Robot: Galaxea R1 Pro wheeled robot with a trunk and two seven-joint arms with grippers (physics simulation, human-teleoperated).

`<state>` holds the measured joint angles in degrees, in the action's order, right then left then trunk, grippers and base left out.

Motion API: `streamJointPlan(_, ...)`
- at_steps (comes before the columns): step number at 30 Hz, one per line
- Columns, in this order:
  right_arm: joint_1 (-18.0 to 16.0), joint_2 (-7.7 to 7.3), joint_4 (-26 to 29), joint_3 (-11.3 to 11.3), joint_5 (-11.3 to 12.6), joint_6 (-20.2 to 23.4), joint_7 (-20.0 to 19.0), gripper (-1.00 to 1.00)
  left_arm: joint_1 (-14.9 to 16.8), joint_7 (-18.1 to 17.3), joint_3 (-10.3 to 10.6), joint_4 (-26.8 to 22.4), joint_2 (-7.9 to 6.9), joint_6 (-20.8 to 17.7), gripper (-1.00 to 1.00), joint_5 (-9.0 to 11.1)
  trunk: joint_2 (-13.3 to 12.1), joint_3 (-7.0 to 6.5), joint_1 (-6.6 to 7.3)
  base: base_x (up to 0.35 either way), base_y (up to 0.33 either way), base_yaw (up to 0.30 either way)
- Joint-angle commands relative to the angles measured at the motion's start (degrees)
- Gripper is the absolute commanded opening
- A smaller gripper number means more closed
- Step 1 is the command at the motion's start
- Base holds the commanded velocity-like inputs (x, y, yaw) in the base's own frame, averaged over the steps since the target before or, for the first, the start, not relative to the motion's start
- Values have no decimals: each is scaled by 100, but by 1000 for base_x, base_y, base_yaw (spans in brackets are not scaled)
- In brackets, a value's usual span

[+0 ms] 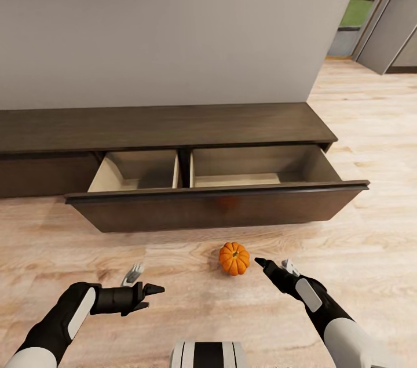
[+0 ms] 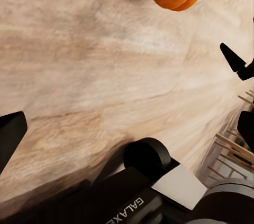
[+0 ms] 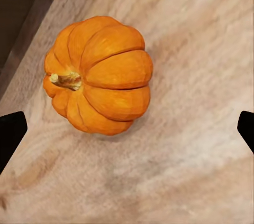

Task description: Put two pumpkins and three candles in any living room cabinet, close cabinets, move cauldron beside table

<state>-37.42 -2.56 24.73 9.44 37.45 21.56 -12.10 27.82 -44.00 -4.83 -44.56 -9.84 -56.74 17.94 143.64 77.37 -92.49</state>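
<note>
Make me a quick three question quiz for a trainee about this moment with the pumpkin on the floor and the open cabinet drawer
1. True or false: the pumpkin already lies inside the cabinet drawer.
2. Which gripper is nearer the pumpkin? A) left gripper B) right gripper
3. Fill in: the wide drawer is pulled ____.

Key
1. False: it sits on the wooden floor in front of the drawer.
2. B: the right wrist view shows the pumpkin close ahead, between the open fingertips, untouched.
3. Open: its pale inside shows, and no pumpkin or candle shows in the part seen.
</note>
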Motion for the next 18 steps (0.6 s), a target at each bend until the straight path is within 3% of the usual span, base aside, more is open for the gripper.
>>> streamJointPlan(1,-2,2,4,34,16,41,-20,100,3,-30,-10,0,4,-21,100,-18,3,27,-1,0,0,0)
streamJointPlan(8,-2,3,5,47,20,55,1,100,2,-39,-13,0,3,-44,100,-17,12,182,-19,0,0,0)
streamJointPlan(11,-2,5,14,46,19,65,-2,100,2,-316,-28,-2,-59,-218,100,-18,16,248,-27,0,0,0)
streamJointPlan(13,-2,9,17,41,17,63,3,100,4,-981,-37,-23,-320,-290,100,-17,19,292,-32,0,0,0)
streamJointPlan(15,-2,4,15,44,17,55,-6,100,4,-1303,-42,-46,-583,-286,100,-25,22,337,-37,0,0,0)
streamJointPlan(18,-2,1,14,44,17,49,-17,100,38,-1454,-44,-167,-752,-278,100,-28,26,403,-45,0,0,0)
